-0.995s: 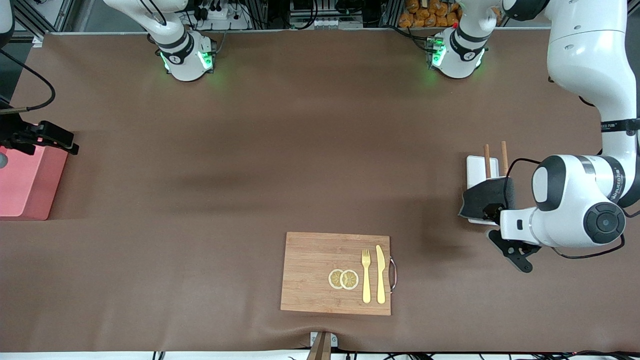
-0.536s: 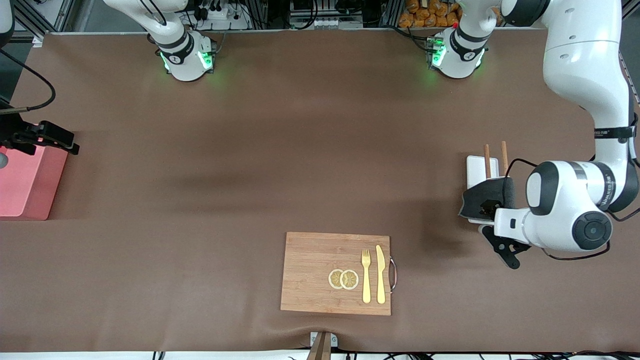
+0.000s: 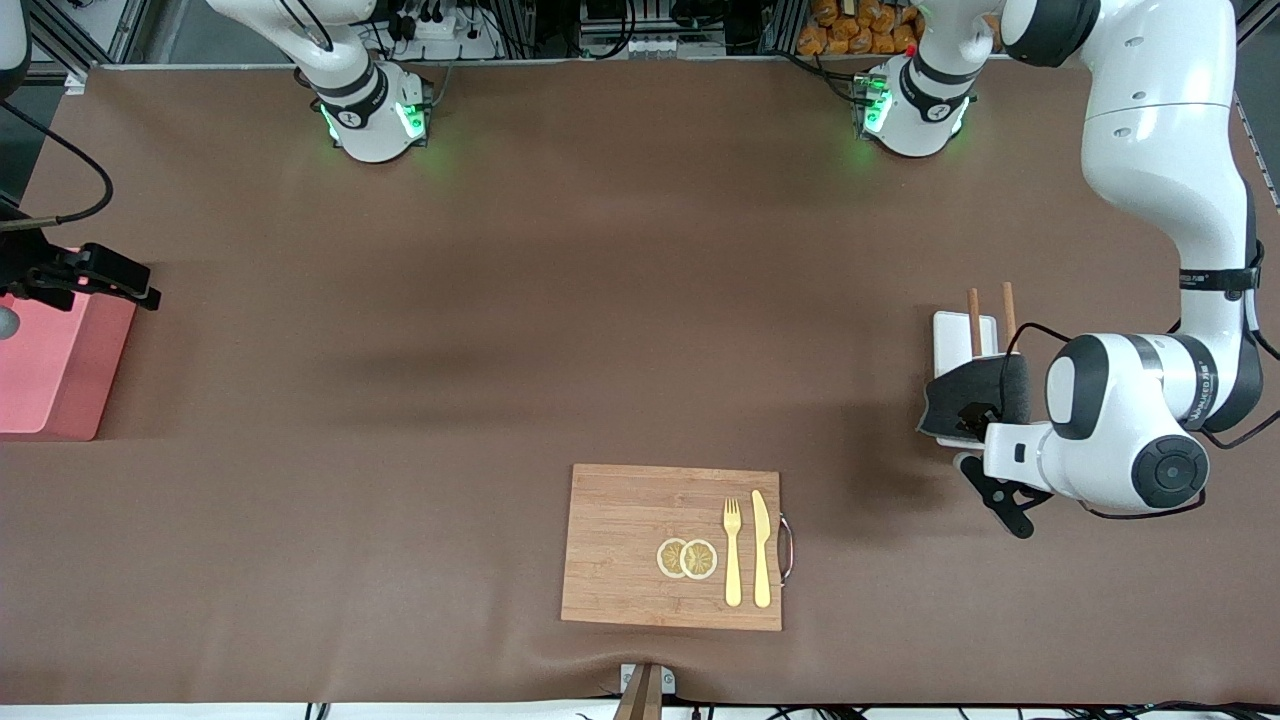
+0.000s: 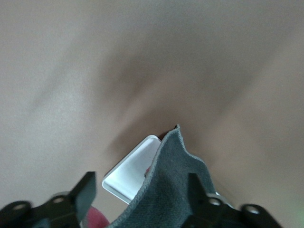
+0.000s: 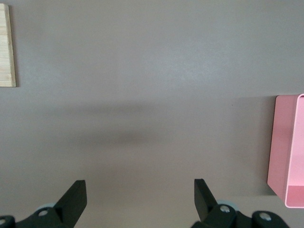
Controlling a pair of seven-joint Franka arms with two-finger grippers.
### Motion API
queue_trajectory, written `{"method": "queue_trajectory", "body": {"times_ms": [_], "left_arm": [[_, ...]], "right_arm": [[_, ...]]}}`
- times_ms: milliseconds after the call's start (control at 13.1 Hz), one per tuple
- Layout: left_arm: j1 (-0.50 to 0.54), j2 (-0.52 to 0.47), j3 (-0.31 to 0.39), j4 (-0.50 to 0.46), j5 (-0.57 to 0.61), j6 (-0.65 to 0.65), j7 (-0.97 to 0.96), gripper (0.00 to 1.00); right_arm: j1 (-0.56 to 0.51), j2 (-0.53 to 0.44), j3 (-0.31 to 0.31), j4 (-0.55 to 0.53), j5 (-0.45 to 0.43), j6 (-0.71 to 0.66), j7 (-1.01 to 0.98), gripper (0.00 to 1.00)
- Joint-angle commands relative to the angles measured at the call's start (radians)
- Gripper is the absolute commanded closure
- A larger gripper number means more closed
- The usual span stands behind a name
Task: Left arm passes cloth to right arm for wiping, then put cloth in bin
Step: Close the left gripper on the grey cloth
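Cloth (image 4: 171, 190) between left gripper (image 4: 142, 192) fingers

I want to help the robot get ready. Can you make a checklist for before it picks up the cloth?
1. Left gripper at the cloth: ok. The cloth lies between its spread fingers in the left wrist view.
2. Left gripper shut on the cloth: not ok, it is open.
3. Cloth free to lift: cannot tell. It lies draped over the white rack beside the chopsticks.
4. Right gripper ready to receive: ok. It is open, and waits by the bin at the right arm's end of the table.
5. Cutting board out of the cloth's way: ok. It lies apart, nearer to the front camera.
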Motion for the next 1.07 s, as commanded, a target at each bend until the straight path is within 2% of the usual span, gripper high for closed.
{"method": "queue_trajectory", "body": {"times_ms": [0,383,459,613,995], "left_arm": [[0.001,-0.007,0.004,0.001,-0.008,-0.055,-0.059,0.55],[0.018,-0.009,0.007,-0.007,0.003,-0.101,-0.056,0.55],[0.016,-0.009,0.008,-0.007,0.003,-0.101,-0.061,0.58],[0.013,-0.012,0.008,-0.005,0.003,-0.101,-0.069,1.0],[-0.004,-0.018,0.007,0.004,0.001,-0.101,-0.122,1.0]], "right_arm": [[-0.011,0.01,0.005,0.005,0.018,-0.005,0.011,0.0],[-0.01,0.01,0.005,0.007,0.018,-0.005,0.012,0.0],[-0.01,0.01,0.005,0.005,0.018,-0.005,0.012,0.0],[-0.008,0.01,0.005,0.007,0.018,-0.005,0.014,0.0],[-0.008,0.012,0.005,0.008,0.021,-0.005,0.012,0.0]]}}
